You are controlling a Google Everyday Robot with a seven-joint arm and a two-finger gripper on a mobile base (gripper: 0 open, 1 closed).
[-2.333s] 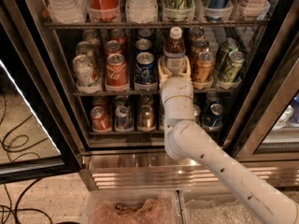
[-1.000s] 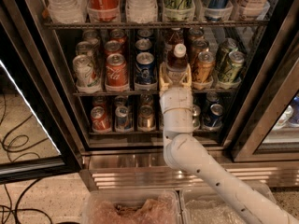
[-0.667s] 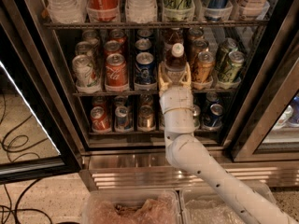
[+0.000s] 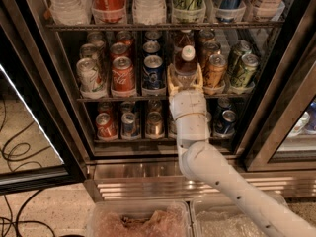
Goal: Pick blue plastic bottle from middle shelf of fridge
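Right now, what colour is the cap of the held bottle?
White cap, in the camera view; the gripper holds the blue plastic bottle at the middle shelf.

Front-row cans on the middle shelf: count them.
5. Left of the gripper, shut on the blue plastic bottle: white can, red can, blue can. Right of it: gold can, green can. Others behind may be hidden.
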